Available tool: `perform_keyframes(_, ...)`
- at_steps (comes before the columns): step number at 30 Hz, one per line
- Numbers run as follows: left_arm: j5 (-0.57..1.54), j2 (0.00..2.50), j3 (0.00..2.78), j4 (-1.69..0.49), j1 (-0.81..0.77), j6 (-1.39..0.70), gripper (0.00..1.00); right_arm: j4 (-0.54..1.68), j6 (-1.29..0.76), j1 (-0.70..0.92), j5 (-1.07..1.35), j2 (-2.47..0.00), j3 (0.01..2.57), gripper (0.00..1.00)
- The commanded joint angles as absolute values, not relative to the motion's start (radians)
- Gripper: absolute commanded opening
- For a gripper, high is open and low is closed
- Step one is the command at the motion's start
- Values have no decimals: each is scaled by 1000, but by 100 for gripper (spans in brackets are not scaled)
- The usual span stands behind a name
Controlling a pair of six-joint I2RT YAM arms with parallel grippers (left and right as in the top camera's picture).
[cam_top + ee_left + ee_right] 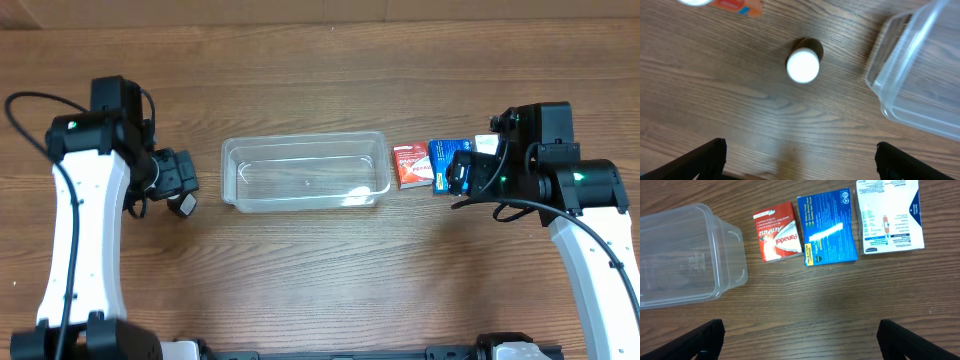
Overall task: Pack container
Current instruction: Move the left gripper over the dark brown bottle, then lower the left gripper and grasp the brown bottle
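Observation:
The clear plastic container [305,171] sits empty at the table's middle; its corner shows in the left wrist view [912,75] and the right wrist view [685,255]. My left gripper [180,190] is open and empty, left of the container, above a small bottle with a white cap [802,65]. My right gripper [462,175] is open and empty, to the right of the container, over a red Panadol box [777,237], a blue box [827,227] and a white box [890,215]. The red box [408,165] and the blue box [443,158] also show from overhead.
An orange and white item [730,4] lies at the top left edge of the left wrist view. Bare wooden table [320,280] lies in front of the container. Cables hang from both arms.

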State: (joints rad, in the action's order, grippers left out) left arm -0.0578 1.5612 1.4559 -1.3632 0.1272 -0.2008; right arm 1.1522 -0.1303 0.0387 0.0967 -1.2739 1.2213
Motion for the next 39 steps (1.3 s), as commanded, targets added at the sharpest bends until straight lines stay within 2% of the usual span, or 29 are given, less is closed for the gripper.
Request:
perform_keyframes(1, -70, 1631, 1475, -1352, 141, -152, 96, 1150, -134, 32, 86, -1271, 1252, 100)
perform_keyframes(18, -65, 1819, 1475, -1268, 146, -126, 96, 1147, -134, 32, 79, -1271, 1251, 100)
perform_keyframes(22, -62, 1848, 1475, -1253, 146, -126, 89, 1147, -134, 32, 79, -1271, 1251, 100)
perform_keyframes(30, -65, 1850, 1475, -1243, 146, -126, 61, 1147, -134, 32, 79, -1271, 1251, 100)
perform_keyframes(34, -86, 1850, 1475, -1235, 146, -126, 55, 1147, -134, 32, 79, -1271, 1251, 100)
perform_keyframes(39, -84, 1851, 1475, -1223, 146, -116, 59, 1147, -134, 32, 79, -1271, 1251, 100)
